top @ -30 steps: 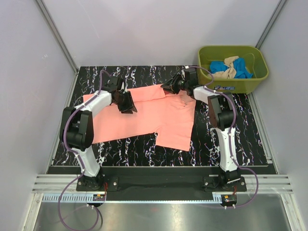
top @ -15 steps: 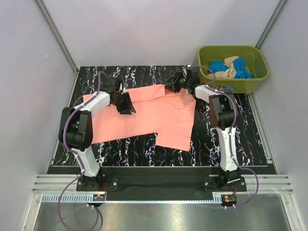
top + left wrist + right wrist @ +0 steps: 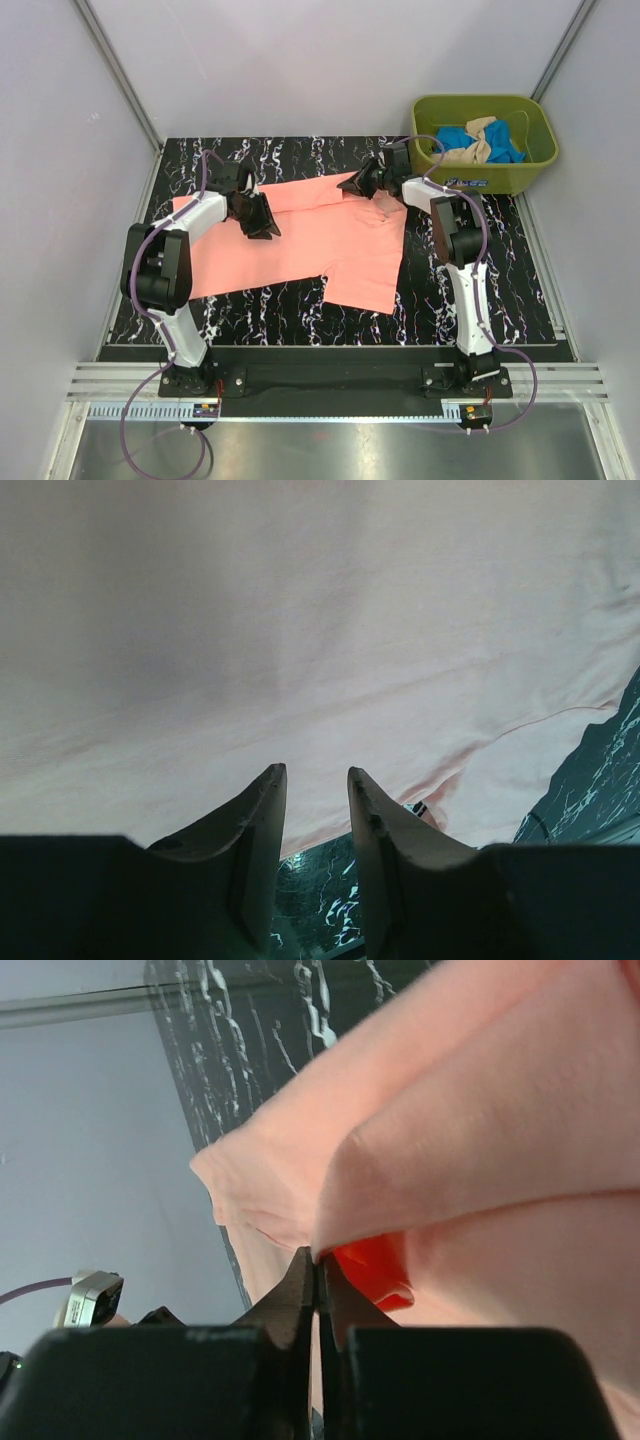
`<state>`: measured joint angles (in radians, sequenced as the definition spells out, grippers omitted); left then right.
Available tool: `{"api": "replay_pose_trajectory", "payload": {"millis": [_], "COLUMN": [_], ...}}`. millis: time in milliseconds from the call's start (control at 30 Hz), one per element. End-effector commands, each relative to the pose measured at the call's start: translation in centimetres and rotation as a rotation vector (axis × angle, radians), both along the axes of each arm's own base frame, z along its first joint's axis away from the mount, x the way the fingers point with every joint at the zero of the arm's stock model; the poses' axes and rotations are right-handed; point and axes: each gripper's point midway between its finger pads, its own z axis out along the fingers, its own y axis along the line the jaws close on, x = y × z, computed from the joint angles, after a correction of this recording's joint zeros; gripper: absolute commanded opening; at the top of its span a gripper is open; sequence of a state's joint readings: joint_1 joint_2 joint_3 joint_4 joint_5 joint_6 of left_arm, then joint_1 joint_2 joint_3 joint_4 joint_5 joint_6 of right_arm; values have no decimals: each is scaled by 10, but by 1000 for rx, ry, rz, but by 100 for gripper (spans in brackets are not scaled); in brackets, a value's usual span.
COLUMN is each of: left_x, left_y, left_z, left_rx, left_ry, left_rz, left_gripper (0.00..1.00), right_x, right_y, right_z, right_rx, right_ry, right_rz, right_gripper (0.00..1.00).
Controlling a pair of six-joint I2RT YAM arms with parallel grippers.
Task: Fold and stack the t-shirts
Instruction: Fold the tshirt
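My right gripper (image 3: 315,1255) is pressed together on a raised fold of the salmon-pink t-shirt (image 3: 310,235), up at the shirt's far edge, right of the middle of the top view. My left gripper (image 3: 315,772) sits low over the shirt's upper left part. Its tips stand narrowly apart and I see no cloth between them. The shirt lies spread on the table (image 3: 500,280), mostly flat, with one flap reaching toward the bottom of the frame. The blue and beige t-shirts (image 3: 478,142) are bunched in the green tub (image 3: 520,178) at the upper right. My worry is that only one hand has cloth. If I pull with the right alone, the shirt will likely drag and twist across the table rather than fold on a straight line. The pinch is also at the very edge of the fold, so the thin cloth could slip free under a tug. The left could close on nothing, or press the cloth into the table and wrinkle it. As for writing, the tub's front wall carries a dark blue label, too small to read. A small dark patch peeks out under the hem in my left wrist view, and I cannot tell what it is or whether it has any writing. No print shows on the shirt.
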<state>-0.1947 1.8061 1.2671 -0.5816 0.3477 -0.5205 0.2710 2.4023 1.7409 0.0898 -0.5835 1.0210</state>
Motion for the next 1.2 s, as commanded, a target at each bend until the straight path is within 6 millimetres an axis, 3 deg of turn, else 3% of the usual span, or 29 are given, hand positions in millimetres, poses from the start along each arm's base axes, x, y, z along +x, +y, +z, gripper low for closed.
{"api": "replay_pose_trajectory", "payload": {"millis": [0,200,400,533,633,667,733,767,867,900,967,1100,1167], "left_x": [10,15,14,9,8,8,9,8,11,19,20,33,34], "left_y": [-2,-14,-34,-41,-42,-42,-44,-48,-63,-80,-89,-120,-129], "left_z": [27,31,32,31,30,29,29,28,31,34,31,27,8], "left_rx": [-33,-93,-229,-277,-271,-270,-277,-279,-281,-250,-204,-106,-39], "left_ry": [-82,-95,-82,-82,-81,-77,-78,-75,-114,-175,-202,-290,-275], "left_rz": [-12,-33,-53,-47,-52,-52,-59,-69,-111,-156,-173,-245,-267], "left_gripper": [36,36,43,46,47,47,49,50,53,48,45,36,37], "right_x": [-22,-56,-84,-103,-119,-125,-129,-129,-122,-111,-106,-86,-73], "right_y": [-9,-24,-10,2,-1,-3,-9,-11,-33,-57,-65,-89,-98], "right_z": [15,10,-4,0,5,1,12,16,40,44,51,35,33], "right_rx": [-20,-174,-173,-199,-261,-265,-287,-301,-485,-699,-741,-901,-885], "right_ry": [179,353,488,535,548,561,528,492,266,46,23,-43,-65], "right_rz": [-82,-220,-284,-308,-332,-333,-325,-303,-203,-63,-33,68,66], "right_gripper": [0,0,1,9,16,21,32,42,52,57,57,49,41]}}
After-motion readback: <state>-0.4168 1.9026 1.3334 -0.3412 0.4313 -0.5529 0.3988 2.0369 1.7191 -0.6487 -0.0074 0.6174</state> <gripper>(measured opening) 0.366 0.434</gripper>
